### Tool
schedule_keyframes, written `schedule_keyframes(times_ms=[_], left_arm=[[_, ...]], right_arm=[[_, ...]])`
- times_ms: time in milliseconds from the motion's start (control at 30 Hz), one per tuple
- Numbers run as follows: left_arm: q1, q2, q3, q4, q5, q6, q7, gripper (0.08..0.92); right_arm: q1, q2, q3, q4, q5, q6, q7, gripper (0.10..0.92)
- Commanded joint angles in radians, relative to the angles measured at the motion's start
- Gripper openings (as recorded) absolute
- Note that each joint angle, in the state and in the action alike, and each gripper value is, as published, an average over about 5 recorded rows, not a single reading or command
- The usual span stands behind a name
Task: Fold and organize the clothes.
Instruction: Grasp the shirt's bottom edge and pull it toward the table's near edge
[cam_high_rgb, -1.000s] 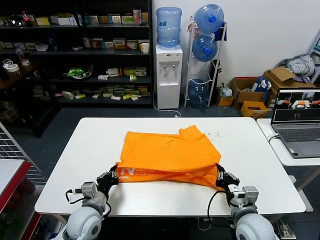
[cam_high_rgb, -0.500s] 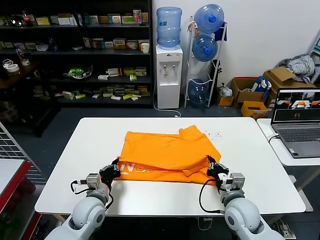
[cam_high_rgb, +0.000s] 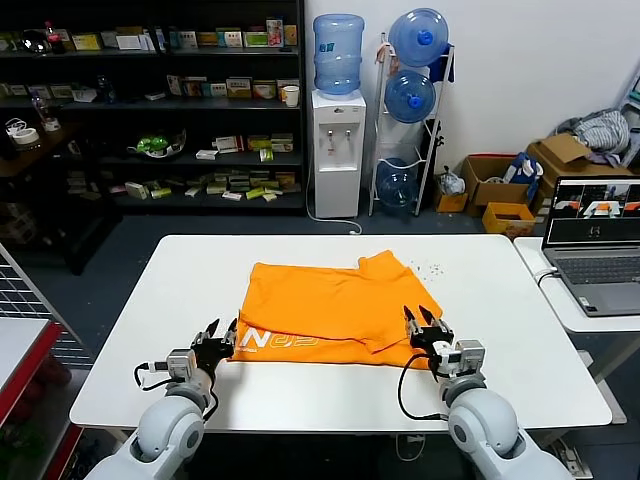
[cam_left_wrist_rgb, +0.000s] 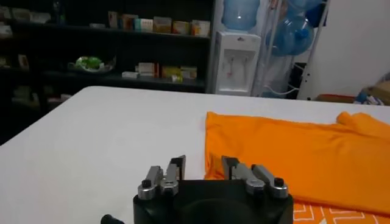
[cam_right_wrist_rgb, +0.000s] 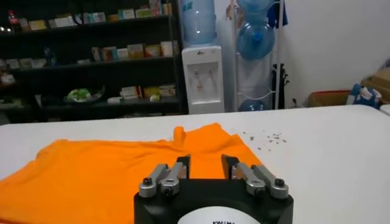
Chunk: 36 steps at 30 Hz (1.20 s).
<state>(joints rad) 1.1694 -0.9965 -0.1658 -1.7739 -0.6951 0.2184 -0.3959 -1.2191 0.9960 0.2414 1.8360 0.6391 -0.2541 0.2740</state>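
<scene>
The bright orange T-shirt (cam_high_rgb: 335, 310) lies folded over on the white table (cam_high_rgb: 150, 300), its near flap showing white lettering (cam_high_rgb: 272, 341). My left gripper (cam_high_rgb: 220, 330) is open and empty at the shirt's near left corner. My right gripper (cam_high_rgb: 425, 322) is open and empty over the near right corner. In the left wrist view the shirt (cam_left_wrist_rgb: 292, 146) lies just beyond the open gripper (cam_left_wrist_rgb: 203, 165). In the right wrist view the shirt (cam_right_wrist_rgb: 116, 167) spreads under and beyond the open gripper (cam_right_wrist_rgb: 206, 163).
A side table with an open laptop (cam_high_rgb: 598, 250) stands at the right. Small dark specks (cam_high_rgb: 434, 268) lie on the table by the shirt's far right. Beyond are shelves (cam_high_rgb: 150, 100), a water dispenser (cam_high_rgb: 336, 150), a bottle rack and cardboard boxes (cam_high_rgb: 505, 190).
Both grippers carried the shirt's near hem forward over the shirt, then opened and let it go. The fold now lies flat with more lettering showing.
</scene>
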Motion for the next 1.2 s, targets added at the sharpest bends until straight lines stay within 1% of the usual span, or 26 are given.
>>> schedule_keyframes(times_ms=[33,233,367,667,1000,1100,1200], left_arm=[[0.168,0.016,-0.051,-0.068,0.004,0.003,0.021,0.602],[0.124,-0.006,-0.038,-0.024,-0.035,0.010,0.034,0.768],[0.080,-0.001,-0.029,0.005,-0.072,0.031,0.039,0.818],[0.029,0.017,-0.017,0.053,-0.102,0.055,0.062,0.823],[0.013,0.008,-0.006,0.033,-0.104,0.059,0.047,0.823],[0.020,0.009,-0.001,0.018,-0.105,0.064,0.043,0.822],[0.026,0.010,0.003,0.014,-0.105,0.069,0.041,0.791]], right_arm=[[-0.170,-0.051,0.109,0.022,-0.035,0.006,-0.060,0.624],[-0.168,-0.056,0.142,-0.001,0.048,-0.048,-0.072,0.784],[-0.136,-0.053,0.133,-0.016,0.097,-0.092,-0.069,0.820],[-0.059,-0.035,0.085,-0.059,0.134,-0.129,-0.065,0.823],[-0.042,-0.023,0.056,-0.057,0.134,-0.137,-0.062,0.819],[-0.045,-0.024,0.055,-0.054,0.135,-0.141,-0.061,0.791],[-0.046,-0.024,0.054,-0.055,0.137,-0.148,-0.060,0.727]])
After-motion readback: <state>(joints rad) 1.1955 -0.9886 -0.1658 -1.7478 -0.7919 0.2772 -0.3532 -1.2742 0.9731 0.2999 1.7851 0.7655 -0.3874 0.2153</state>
